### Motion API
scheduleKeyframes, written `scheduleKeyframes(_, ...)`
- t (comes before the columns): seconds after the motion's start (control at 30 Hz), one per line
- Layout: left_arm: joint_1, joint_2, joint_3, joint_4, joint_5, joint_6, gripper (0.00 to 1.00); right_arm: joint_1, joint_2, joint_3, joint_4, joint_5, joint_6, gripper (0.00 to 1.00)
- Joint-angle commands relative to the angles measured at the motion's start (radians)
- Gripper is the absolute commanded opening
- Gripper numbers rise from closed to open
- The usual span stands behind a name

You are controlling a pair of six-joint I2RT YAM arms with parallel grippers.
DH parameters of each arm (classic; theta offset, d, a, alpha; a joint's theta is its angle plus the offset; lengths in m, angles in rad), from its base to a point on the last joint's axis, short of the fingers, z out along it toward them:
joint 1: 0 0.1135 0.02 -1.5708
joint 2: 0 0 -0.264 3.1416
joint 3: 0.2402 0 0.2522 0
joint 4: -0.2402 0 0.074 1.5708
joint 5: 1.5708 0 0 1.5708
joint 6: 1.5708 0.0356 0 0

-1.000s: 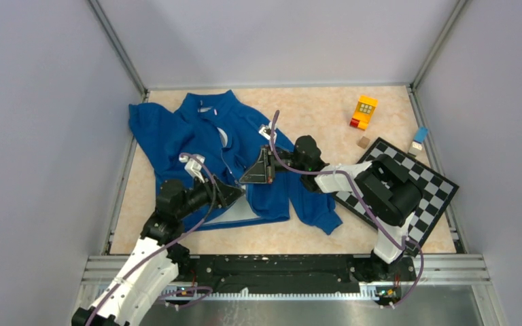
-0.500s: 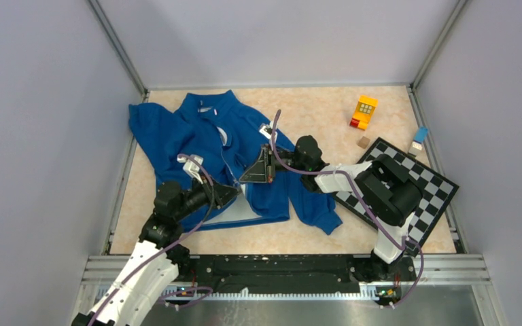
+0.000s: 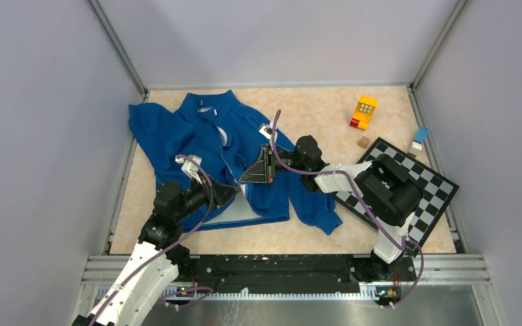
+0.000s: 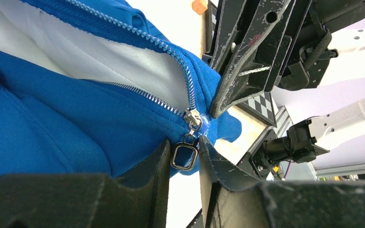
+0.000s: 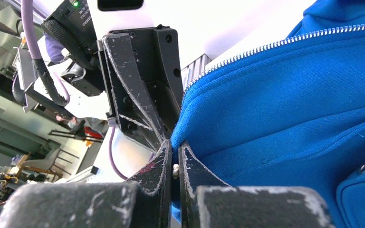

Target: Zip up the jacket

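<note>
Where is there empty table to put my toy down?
The biggest bare patch of table lies far back, between the jacket and the yellow block. A strip runs along the near edge, before the jacket's hem. The middle is crowded: both arms meet there, and the checkerboard fills the right.

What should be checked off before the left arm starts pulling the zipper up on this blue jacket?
1. Left gripper on zipper pull: the ring sits between the closed fingers. Ok.
2. Right gripper anchoring the jacket: it pinches the hem edge beside the slider. Ok.
3. Slider seated: both tooth rows meet in it. Ok.
4. Track ahead: the rows spread apart over the lining, and the far end is out of the wrist view. Cannot tell.
5. Clearance between grippers: the tips are nearly touching. Not ok.
</note>
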Motion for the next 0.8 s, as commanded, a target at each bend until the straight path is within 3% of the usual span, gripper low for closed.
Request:
scheduleKeyframes(0.0,-0.002,-0.021,0.049,-0.001,-0.022,0.013,0.3,0.009,-0.02,0.016,0.071,-0.016,0.001,0.0)
scheduleKeyframes(0.4,-0.002,-0.035,0.076,-0.079,-0.051,0.033,0.24,0.011,-0.014,0.017,0.069,-0.019,-0.002,0.0)
scheduleKeyframes(0.6,-0.002,-0.023,0.09,-0.12,-0.038,0.061,0.32,0.011,-0.011,0.022,0.059,-0.018,-0.008,0.0)
scheduleKeyframes(0.77,-0.002,-0.025,0.102,-0.151,-0.054,0.081,0.33,0.012,-0.01,0.028,0.056,-0.021,-0.008,0.0)
